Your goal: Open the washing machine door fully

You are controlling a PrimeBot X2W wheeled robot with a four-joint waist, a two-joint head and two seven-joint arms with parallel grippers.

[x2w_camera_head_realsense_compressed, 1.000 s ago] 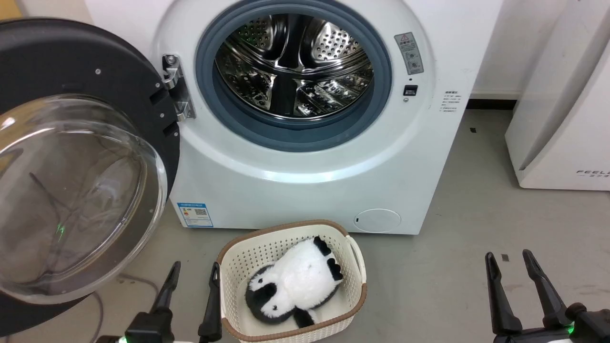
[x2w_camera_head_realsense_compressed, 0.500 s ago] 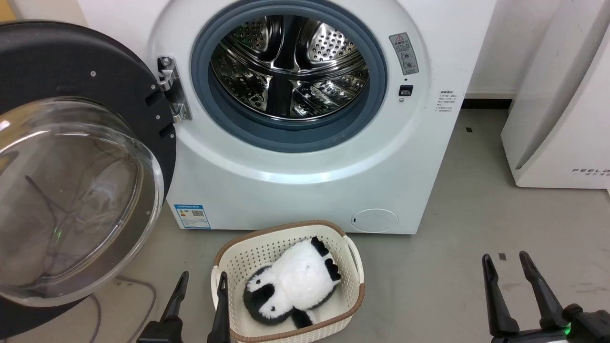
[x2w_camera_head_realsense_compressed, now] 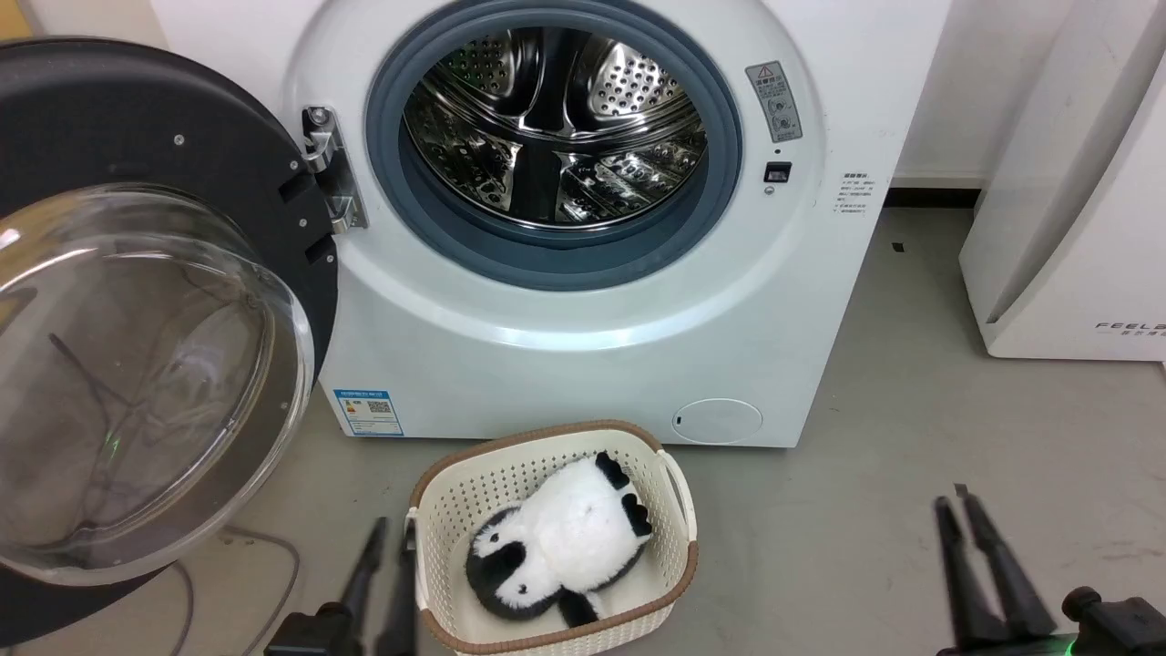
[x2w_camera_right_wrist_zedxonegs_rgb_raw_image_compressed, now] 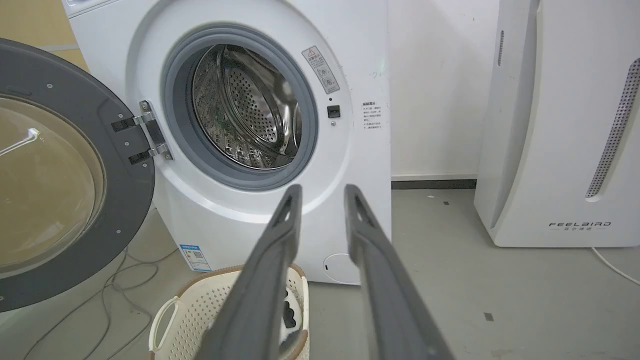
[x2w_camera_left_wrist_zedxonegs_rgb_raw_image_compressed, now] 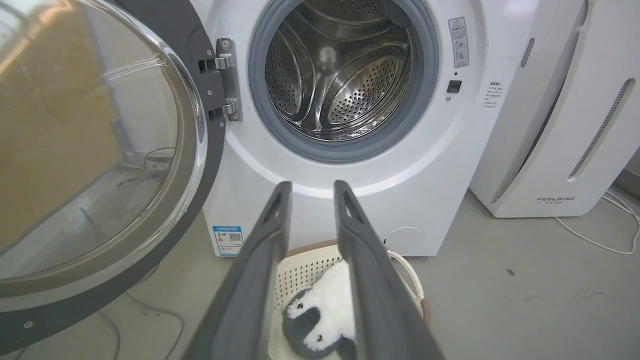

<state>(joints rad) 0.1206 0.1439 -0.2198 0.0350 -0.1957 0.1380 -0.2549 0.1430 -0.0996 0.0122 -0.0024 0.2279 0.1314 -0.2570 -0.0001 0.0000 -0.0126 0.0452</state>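
— From the head, where to find the door?
— At the left, hung wide open on the hinge of the machine, baring the drum. Down on the floor before the machine, a basket holding a panda.
— And the pincers?
— Low down, the left pincer just beside the basket, the right pincer at the lower right over the floor. Both well apart from the door.
— From the left wrist?
— Released, that left pincer, grasping nothing, aimed at the machine. Door off to the left; basket and panda beneath the fingers.
— From the right wrist?
— Likewise released and empty, the right pincer, pointing at the machine. Door far left, basket below, a white appliance at the right.
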